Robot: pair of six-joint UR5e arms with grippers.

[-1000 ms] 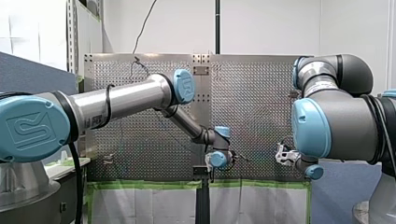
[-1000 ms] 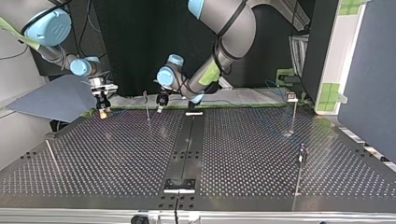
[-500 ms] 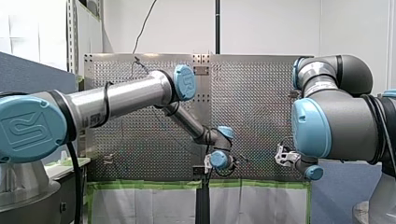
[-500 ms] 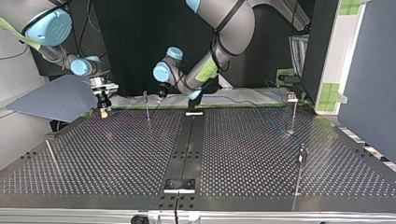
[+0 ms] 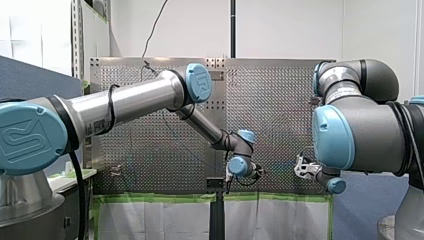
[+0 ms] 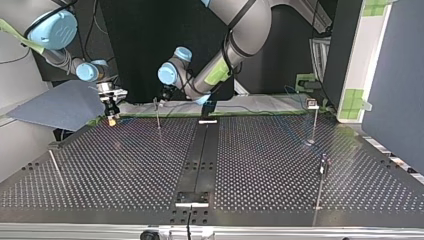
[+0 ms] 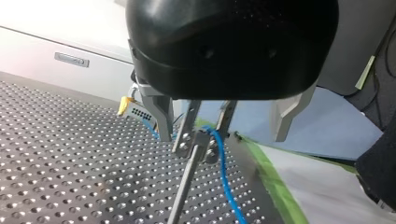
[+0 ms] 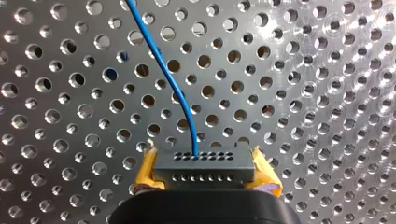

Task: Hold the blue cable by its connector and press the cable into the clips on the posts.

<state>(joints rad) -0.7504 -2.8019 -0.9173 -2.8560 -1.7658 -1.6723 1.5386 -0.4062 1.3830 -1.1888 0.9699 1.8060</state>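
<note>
My right hand point(image 8: 205, 173) clamps its yellow pads point(image 8: 145, 170) on the dark grey rectangular connector point(image 8: 204, 163). From it the thin blue cable point(image 8: 166, 74) runs off over the perforated metal counter point(image 8: 303, 93). My left hand point(image 7: 222, 120) is spread wide, its metal fingers point(image 7: 159, 114) either side of the forked clip point(image 7: 198, 140) topping a slim metal post point(image 7: 183, 191). The cable lies against that clip; whether it is seated I cannot tell.
</note>
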